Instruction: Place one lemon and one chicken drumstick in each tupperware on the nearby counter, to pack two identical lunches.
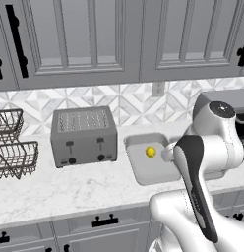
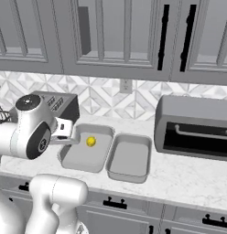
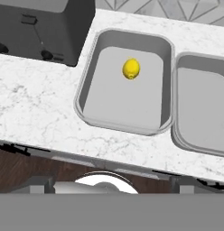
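Nearest to us, our white arm (image 1: 202,162) rises before the grey cabinet doors (image 1: 99,229) with their black handles. Our claw (image 2: 65,129) reaches out over the near edge of the bench (image 1: 70,189), its fingers spread wide with nothing between them. On the white marble bench, just beyond that edge, we see two grey tupperware trays side by side, their rims close or touching. The left tupperware (image 3: 89,97) holds one yellow lemon (image 3: 131,69), lying on its floor toward the far end. The right tupperware (image 3: 202,108) has nothing in it. Left of the trays stands a grey toaster (image 1: 83,136), and further left wire baskets (image 1: 13,147). At the right a dark toaster oven (image 2: 194,128) sits against the patterned tile wall (image 2: 110,98), under the upper cabinets (image 2: 120,36)
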Tool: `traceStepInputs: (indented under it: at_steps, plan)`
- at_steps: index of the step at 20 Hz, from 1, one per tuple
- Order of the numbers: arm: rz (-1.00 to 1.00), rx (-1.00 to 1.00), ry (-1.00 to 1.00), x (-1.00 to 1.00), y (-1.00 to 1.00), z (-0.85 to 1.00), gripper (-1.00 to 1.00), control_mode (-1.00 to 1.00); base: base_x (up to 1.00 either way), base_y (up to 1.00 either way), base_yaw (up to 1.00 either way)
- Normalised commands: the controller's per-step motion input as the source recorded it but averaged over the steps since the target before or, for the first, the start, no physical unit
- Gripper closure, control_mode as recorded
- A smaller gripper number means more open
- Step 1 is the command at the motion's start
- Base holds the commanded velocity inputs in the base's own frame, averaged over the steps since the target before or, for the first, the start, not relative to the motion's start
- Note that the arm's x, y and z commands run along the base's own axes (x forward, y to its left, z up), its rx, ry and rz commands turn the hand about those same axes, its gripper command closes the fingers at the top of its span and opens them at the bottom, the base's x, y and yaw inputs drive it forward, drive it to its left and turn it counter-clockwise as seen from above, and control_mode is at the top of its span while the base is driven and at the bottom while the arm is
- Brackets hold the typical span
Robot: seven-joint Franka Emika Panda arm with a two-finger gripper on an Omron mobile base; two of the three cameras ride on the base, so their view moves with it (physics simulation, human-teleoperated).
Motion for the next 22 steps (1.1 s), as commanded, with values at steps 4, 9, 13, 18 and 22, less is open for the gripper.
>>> traceStepInputs:
  at_steps: [4, 9, 13, 18, 22]
  plan:
    - [0.00, 0.00, 0.00, 0.00, 0.00, 0.00, -1.00, 1.00, -0.62, 0.00, 0.37]
    - [0.00, 0.00, 0.00, 0.00, 0.00, 0.00, -1.00, 1.00, -0.63, -0.26, 0.70]
    - [0.00, 0.00, 0.00, 0.00, 0.00, 0.00, -1.00, 1.00, -0.45, -0.48, 0.87]
    - [0.00, 0.00, 0.00, 0.00, 0.00, 0.00, -1.00, 1.00, -0.44, -0.44, 0.85]
    - [0.00, 0.00, 0.00, 0.00, 0.00, 0.00, -1.00, 1.00, -0.48, -0.06, 0.78]
